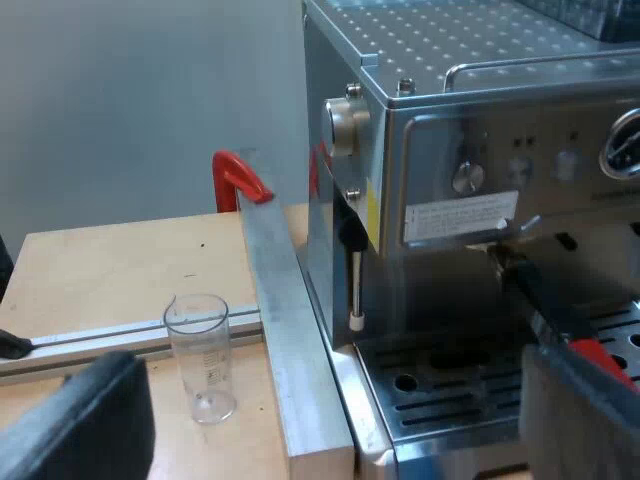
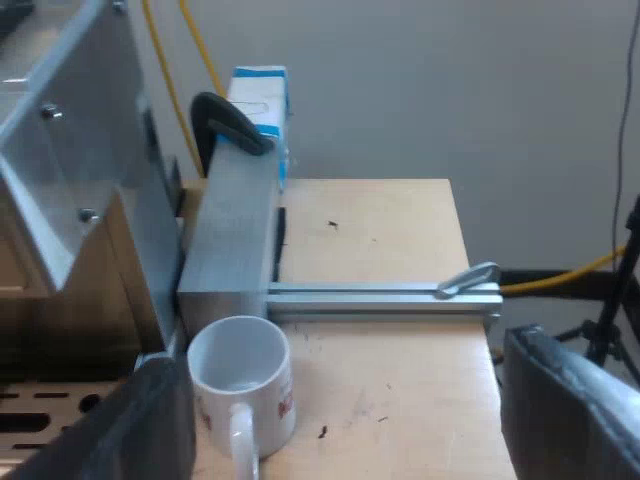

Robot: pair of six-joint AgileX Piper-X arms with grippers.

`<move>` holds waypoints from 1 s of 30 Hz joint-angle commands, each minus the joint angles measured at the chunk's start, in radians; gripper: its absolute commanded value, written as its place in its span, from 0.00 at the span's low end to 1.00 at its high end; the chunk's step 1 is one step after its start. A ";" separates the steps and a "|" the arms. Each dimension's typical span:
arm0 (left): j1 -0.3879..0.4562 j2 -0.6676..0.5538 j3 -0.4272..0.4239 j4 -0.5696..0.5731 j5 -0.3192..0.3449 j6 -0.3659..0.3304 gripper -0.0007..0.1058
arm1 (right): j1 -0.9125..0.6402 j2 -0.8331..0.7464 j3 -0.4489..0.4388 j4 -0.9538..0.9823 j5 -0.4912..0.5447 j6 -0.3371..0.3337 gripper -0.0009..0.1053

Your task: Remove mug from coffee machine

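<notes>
A white mug (image 2: pixel 245 385) with red print stands upright on the wooden table (image 2: pixel 400 400), beside the espresso machine's (image 2: pixel 70 190) side and against a metal block. My right gripper (image 2: pixel 360 430) hovers open above it; the mug stands just inside one finger (image 2: pixel 150 420), and nothing is gripped. My left gripper (image 1: pixel 330 440) is open and holds nothing in front of the espresso machine (image 1: pixel 480 150). The metal holder is locked into the machine's front, and the red end of its handle (image 1: pixel 600 355) is close to one left finger (image 1: pixel 580 420). The drip tray (image 1: pixel 470 385) has no mug on it.
A measuring glass (image 1: pixel 203 355) stands on the table by a long metal block (image 1: pixel 285 320), which a red clamp (image 1: pixel 240 178) holds. The steam wand (image 1: pixel 355 280) hangs at the machine's corner. A black clamp (image 2: pixel 230 125), a blue-white carton (image 2: pixel 262 100) and a metal rail (image 2: pixel 380 295) lie beyond the mug.
</notes>
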 commanded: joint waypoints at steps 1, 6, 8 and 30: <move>-0.001 -0.063 -0.001 0.040 -0.015 0.003 0.72 | -0.004 -0.055 -0.007 0.035 -0.014 -0.012 0.63; -0.001 -0.142 -0.001 0.090 -0.008 0.003 0.72 | -0.004 -0.153 0.023 0.072 -0.015 -0.007 0.63; -0.001 -0.165 -0.001 0.109 -0.008 0.003 0.72 | -0.004 -0.188 0.041 0.100 -0.015 0.007 0.63; -0.001 -0.161 0.053 0.004 -0.092 0.003 0.72 | -0.004 -0.285 0.222 -0.029 -0.109 0.031 0.63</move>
